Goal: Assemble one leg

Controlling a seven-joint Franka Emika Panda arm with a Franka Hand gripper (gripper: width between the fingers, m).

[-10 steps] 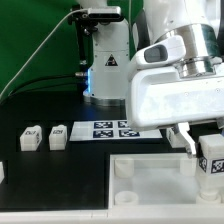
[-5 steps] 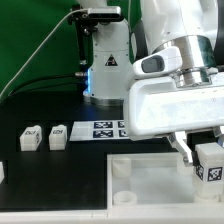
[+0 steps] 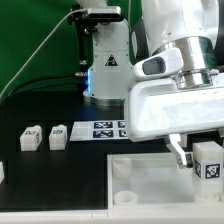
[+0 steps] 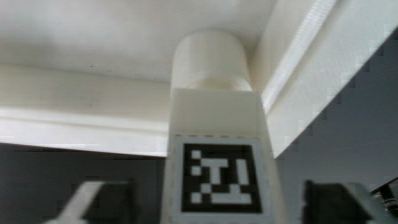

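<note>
Two small white tagged pieces sit side by side on the dark table at the exterior view's left, the outer block and the inner block just beside it. Moving along, the marker board lies flat in front of the arm's base. Nearer the camera, the big white tabletop stretches across toward the exterior view's right. And over at that right edge, the gripper hangs low above the tabletop, letting go of the leg upright between its fingers, tag facing out. From the wrist view, the leg runs straight out between both fingers, its rounded end up against a corner of the tabletop; whether they touch cannot be told.
</note>
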